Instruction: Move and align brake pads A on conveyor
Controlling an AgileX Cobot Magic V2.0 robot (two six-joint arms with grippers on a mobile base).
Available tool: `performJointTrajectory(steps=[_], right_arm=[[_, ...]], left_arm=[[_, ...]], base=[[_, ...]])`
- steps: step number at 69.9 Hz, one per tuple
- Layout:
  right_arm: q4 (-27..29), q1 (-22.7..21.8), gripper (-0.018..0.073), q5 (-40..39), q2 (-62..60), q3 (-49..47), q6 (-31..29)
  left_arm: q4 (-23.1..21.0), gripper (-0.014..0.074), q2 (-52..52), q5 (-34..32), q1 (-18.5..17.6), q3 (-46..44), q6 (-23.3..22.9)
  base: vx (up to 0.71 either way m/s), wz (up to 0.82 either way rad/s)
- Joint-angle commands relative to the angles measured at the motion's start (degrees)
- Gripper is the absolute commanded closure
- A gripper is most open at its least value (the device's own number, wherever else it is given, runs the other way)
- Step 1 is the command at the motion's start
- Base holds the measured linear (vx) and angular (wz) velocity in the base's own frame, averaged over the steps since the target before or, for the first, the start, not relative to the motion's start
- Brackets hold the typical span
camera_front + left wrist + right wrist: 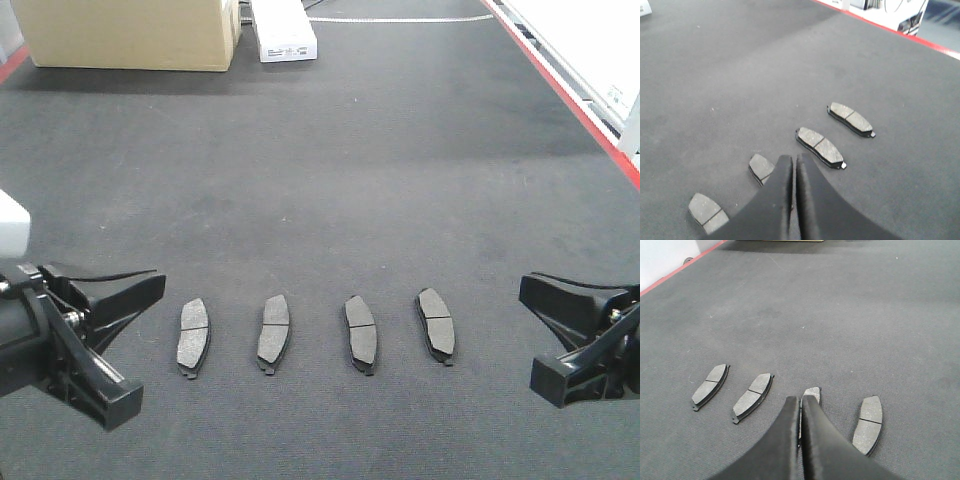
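Brake pads A in row near conveyor front edge: stiff, thin, flat. Pinch yours across long edges. Left gripper, right gripper jaws pressed together, empty.

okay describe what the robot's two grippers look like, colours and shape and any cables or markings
Both are matte black plastic. The left gripper and right gripper each have broad, wedge-shaped fingers tapering to thin tips, with angular black brackets behind. A metal screw fitting shows beside the left one, and a white housing sits above it at the frame edge. In the wrist views, the fingers look smooth and slightly curved. No cables or markings are visible.
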Motion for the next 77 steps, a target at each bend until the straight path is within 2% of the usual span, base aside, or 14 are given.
performJointTrajectory(steps=[1,7,14,23,38,45,50,63,77], right_arm=[[0.0,-0.2,0.0565,-3.9,-0.3,-1.6,-0.5],[0.0,-0.2,0.0565,-3.9,-0.3,-1.6,-0.5],[0.0,-0.2,0.0565,-3.9,-0.3,-1.6,-0.5],[0.0,-0.2,0.0565,-3.9,-0.3,-1.6,-0.5],[0.0,-0.2,0.0565,-3.9,-0.3,-1.6,-0.5],[0.0,-0.2,0.0565,-3.9,-0.3,-1.6,-0.5],[0.0,-0.2,0.0565,-3.9,-0.3,-1.6,-0.5],[0.0,-0.2,0.0565,-3.6,-0.3,-1.6,-0.5],[0.0,-0.2,0.0565,-3.4,-0.3,-1.6,-0.5]], left_arm=[[1.8,0.0603,-2.6,-4.3,-0.1,-1.4,-2.5],[3.4,0.0603,-6.1,-4.9,0.2,-0.2,-2.6],[3.6,0.0603,-12.0,-6.7,3.5,3.7,-2.6],[3.6,0.0603,-22.8,-7.9,11.1,10.7,-2.7],[3.8,0.0603,-40.9,-7.9,27.2,21.1,-2.7],[5.1,0.0603,-46.7,-7.8,32.1,25.3,-2.7],[5.5,0.0603,-50.1,-7.9,33.4,27.9,-2.7],[6.7,0.0603,-50.4,-8.8,33.4,34.6,-2.7],[6.6,0.0603,-50.4,-13.3,33.4,39.5,-2.7]], base=[[0.0,0.0],[0.0,0.0],[0.0,0.0],[0.0,0.0],[0.0,0.0],[0.0,0.0],[0.0,0.0],[0.0,0.0],[0.0,0.0]])
